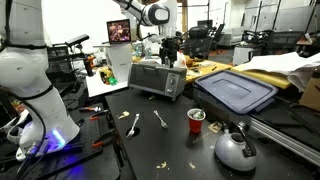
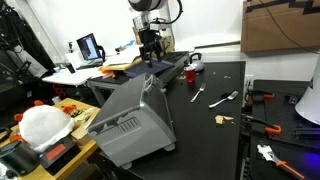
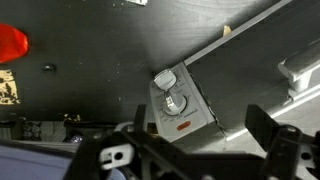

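Note:
A silver toaster oven point(image 1: 157, 78) point(image 2: 135, 115) stands on the black table point(image 1: 170, 140). My gripper point(image 1: 168, 52) point(image 2: 151, 55) hangs a little above the oven's top, open and holding nothing. In the wrist view the two dark fingers point(image 3: 262, 122) stand wide apart around my gripper point(image 3: 200, 135). Below them lies the oven's control panel point(image 3: 180, 100) with its knobs and a red button. A red cup point(image 3: 10, 42) shows at that view's left edge.
On the table lie a spoon point(image 1: 133, 124), a fork point(image 1: 160, 118), the red cup point(image 1: 196, 120) point(image 2: 188, 75) and a grey kettle point(image 1: 236, 148). A blue bin lid point(image 1: 235, 92) sits beside the oven. A laptop point(image 2: 89, 47) and clutter fill the side desk.

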Tool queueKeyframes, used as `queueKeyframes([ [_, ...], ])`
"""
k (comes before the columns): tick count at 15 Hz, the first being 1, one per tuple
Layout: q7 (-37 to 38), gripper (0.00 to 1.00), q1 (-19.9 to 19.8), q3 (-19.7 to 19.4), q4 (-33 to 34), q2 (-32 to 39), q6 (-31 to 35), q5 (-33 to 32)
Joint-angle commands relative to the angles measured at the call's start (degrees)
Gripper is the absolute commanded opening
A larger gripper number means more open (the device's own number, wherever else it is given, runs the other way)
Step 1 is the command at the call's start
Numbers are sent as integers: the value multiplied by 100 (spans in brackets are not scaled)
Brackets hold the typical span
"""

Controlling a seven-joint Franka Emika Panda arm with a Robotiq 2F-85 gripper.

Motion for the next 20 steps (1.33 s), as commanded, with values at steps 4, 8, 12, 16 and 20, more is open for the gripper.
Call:
queueKeyframes([
  [4, 960, 100, 183, -108, 699, 619, 721, -239],
  [8, 1564, 100, 414, -260, 918, 921, 1160, -775],
  [12, 2112, 100, 553, -494, 1154, 1196, 1306, -1187],
  [16, 2513, 100, 599, -731, 1307, 1372, 1420, -1406],
  [20, 2688, 100, 659, -850, 1339, 1438, 1440, -1545],
])
